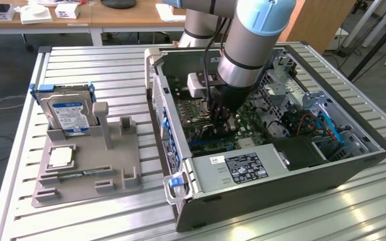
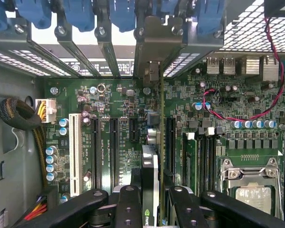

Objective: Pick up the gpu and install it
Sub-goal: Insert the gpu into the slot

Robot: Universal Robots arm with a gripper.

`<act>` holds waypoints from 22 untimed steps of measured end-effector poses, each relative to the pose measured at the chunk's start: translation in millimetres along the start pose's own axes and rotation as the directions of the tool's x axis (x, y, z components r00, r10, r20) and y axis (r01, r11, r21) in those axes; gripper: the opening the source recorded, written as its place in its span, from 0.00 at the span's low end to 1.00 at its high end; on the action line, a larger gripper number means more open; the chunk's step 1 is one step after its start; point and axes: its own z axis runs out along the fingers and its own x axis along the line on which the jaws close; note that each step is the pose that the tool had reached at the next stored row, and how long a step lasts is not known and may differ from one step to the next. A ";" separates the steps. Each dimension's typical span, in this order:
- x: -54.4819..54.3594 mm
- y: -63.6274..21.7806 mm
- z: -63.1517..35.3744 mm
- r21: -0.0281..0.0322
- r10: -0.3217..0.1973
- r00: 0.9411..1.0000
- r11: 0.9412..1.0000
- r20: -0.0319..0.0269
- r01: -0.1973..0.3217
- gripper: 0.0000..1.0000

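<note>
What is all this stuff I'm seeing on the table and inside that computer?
computer case: one, dark grey, side open, on the slatted metal table
motherboard: one, green, on the case floor
gpu: one, thin dark card seen edge-on, standing over the motherboard slots, its silver bracket at the case's rear wall
power supply: one, silver with black label, near corner of case
hard drive: one, silver with blue-white label, upright in the grey holder
memory stick: one, green, lying in the holder
robot arm: one, grey and light blue, reaching into the case
end effector: one, black, shut on the gpu
</note>
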 end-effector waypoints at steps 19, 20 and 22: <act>0.0 0.4 0.1 0.000 0.006 1.000 1.000 0.000 -0.006 0.27; 0.0 0.2 0.1 0.000 0.007 1.000 1.000 0.000 -0.007 0.27; 0.0 0.1 0.1 0.000 0.009 1.000 1.000 0.000 -0.009 0.27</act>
